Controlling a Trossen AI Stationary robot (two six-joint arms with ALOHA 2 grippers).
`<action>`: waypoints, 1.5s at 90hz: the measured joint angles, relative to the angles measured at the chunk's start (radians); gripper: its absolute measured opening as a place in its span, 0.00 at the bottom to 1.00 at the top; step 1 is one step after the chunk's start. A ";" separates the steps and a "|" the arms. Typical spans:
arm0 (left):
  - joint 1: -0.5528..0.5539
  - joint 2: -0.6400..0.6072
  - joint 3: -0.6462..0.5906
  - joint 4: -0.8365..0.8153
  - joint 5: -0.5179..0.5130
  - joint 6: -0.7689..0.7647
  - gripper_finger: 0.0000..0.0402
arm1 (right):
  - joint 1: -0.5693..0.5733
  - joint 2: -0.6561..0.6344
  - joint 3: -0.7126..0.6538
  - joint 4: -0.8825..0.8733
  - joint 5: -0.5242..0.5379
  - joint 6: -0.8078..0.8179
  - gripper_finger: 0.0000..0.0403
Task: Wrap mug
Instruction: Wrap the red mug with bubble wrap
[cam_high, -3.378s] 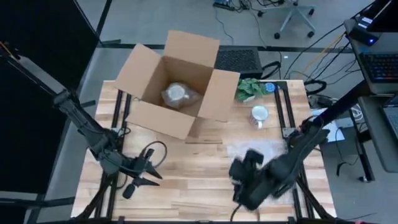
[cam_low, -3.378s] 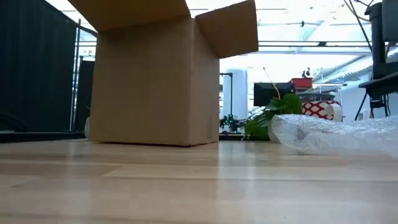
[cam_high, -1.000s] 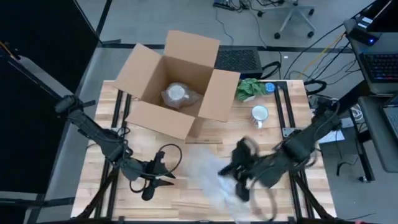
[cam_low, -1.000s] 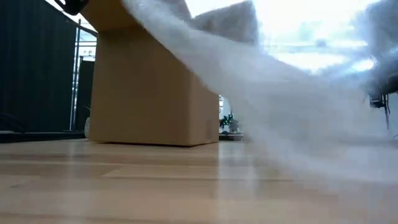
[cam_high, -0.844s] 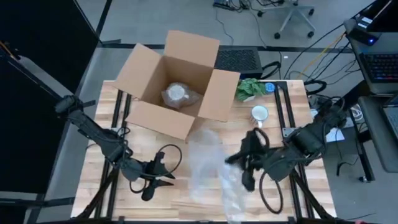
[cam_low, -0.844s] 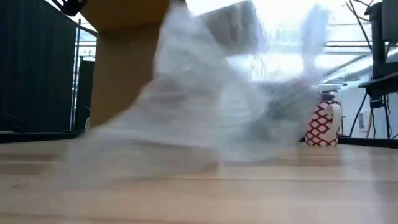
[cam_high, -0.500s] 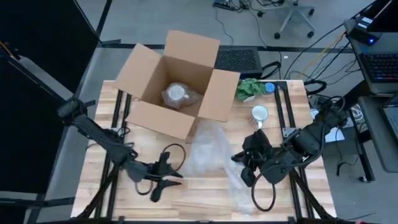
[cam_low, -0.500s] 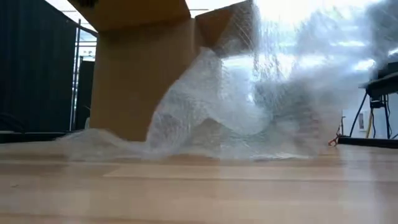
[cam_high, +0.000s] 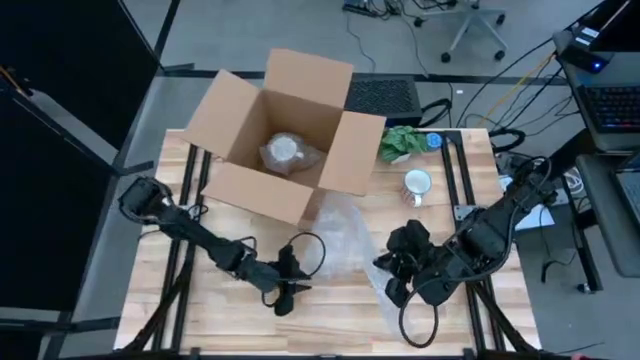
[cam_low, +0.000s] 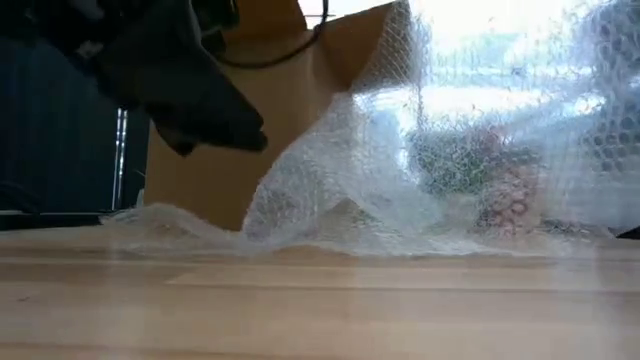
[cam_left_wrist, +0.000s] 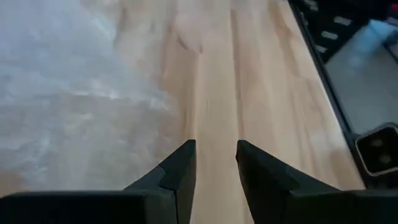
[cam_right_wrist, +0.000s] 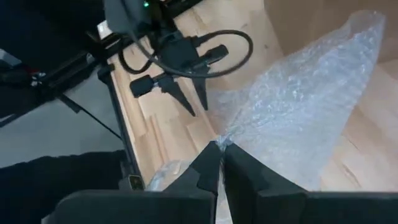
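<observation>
Pinching an edge of the bubble wrap (cam_high: 345, 245) between nearly closed fingers, the right gripper (cam_high: 392, 285) is hovering over the near part of the counter (cam_high: 330, 320), holding the sheet up. Just beside it the left gripper (cam_high: 287, 290) is hanging near the wrap's other edge, fingers slightly parted and gripping nothing. Judging by this, the sheet is being laid out — the mug (cam_high: 417, 184) is standing unwrapped farther back, well apart. Next, the mug needs carrying onto the flattened wrap. Beyond lies the open cardboard box (cam_high: 285, 135). No writing is legible.
</observation>
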 joint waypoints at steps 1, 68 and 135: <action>0.000 0.002 0.000 0.000 0.006 0.007 0.28 | 0.000 0.000 -0.001 0.000 0.000 0.000 0.00; 0.000 0.034 -0.001 -0.234 -0.076 0.363 0.44 | -0.001 0.000 -0.010 -0.002 0.002 -0.008 0.00; -0.015 0.032 -0.001 -0.226 -0.276 0.229 0.01 | 0.009 0.000 -0.009 0.007 0.000 -0.004 0.00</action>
